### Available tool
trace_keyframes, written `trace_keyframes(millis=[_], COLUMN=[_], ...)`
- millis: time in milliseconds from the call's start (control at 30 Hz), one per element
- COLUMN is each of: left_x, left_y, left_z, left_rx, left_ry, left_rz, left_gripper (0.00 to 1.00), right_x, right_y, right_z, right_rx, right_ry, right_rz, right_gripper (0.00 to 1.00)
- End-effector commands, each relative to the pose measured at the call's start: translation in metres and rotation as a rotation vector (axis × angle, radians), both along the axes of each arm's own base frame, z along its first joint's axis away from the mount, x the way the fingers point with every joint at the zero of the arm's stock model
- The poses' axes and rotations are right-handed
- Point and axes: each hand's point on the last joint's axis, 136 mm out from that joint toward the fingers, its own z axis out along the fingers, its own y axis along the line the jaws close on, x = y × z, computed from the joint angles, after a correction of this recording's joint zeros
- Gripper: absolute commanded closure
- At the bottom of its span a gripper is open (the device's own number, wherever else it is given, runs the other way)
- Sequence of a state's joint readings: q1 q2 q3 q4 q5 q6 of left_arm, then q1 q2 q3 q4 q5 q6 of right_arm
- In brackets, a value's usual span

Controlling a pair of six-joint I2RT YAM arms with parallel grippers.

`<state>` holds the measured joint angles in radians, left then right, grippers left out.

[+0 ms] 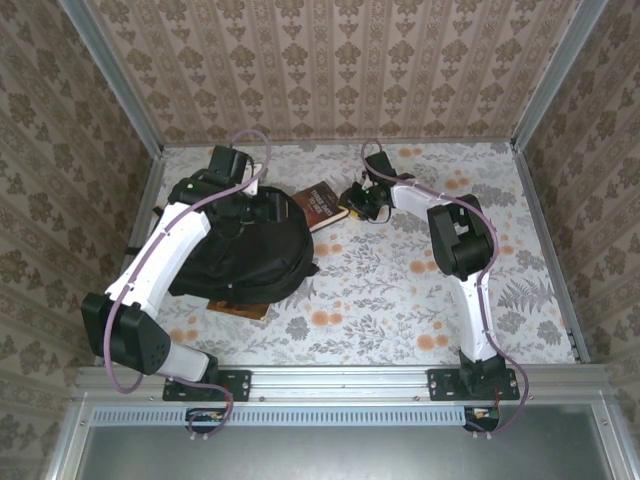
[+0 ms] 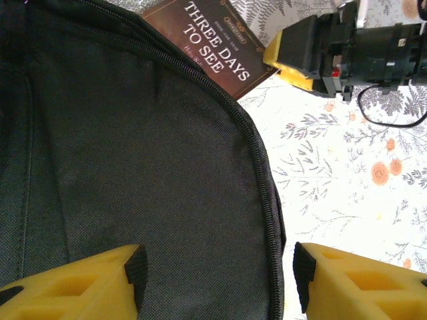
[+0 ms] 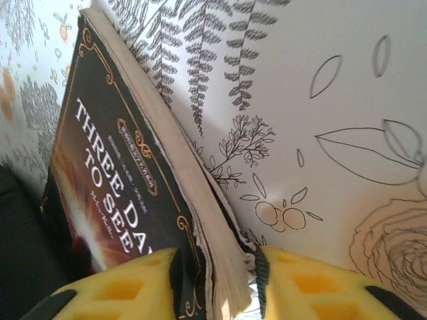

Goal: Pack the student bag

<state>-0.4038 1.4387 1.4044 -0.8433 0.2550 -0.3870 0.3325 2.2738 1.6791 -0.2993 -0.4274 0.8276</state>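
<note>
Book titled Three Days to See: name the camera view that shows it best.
Right wrist: the book is close, cover and page edges clear, held by the right end effector. Left wrist shows a titled corner past the student bag. Top external shows it small beside the bag.

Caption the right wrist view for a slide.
Right gripper jaws clamp the dark brown paperback book Three Days to See over the floral table cover.

you're facing a table (image 1: 380, 300) covered in pale floral print with orange blooms. beige damask walls (image 1: 330, 60) close it at 9, 12 and 3 o'clock, with grey metal posts (image 1: 108, 70) at 11 and 1. an aluminium rail (image 1: 340, 382) runs at 6. the light is soft and even.
</note>
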Motion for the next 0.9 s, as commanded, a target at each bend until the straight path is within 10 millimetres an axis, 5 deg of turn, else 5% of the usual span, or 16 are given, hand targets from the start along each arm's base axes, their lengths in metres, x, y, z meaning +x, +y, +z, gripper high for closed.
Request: trace_keyframes(millis=[0,200,500,667,867], left_x=[-0.003,-0.009,-0.033,-0.043,-0.050], left_y=[-0.001,0.001,-0.020,-0.044,-0.082], left_z=[0.011,0.013,0.023,0.025,0.012], left_rx=[-0.039,-0.041,0.022,0.012,0.016], left_ry=[-0.024,-0.030,-0.063,-0.070,-0.050], left_rz=[-0.004,-0.004,-0.092,-0.140,-0.214], left_gripper=[0.38,0.38,0.37,0.36,0.36], right_x=[-0.009,-0.010,-0.033,-0.089,-0.183], right_y=[0.009,-0.001,-0.059,-0.110,-0.140], right_z=[-0.013,-0.004,0.029,0.030,0.026], right_rx=[0.034,0.013,-0.058,-0.147,-0.192], right_ry=[0.046,0.025,-0.053,-0.040,0.006], right_rz=[0.013,-0.016,-0.137,-0.223,-0.229], right_gripper=[0.76,1.00,1.00,1.00,1.00])
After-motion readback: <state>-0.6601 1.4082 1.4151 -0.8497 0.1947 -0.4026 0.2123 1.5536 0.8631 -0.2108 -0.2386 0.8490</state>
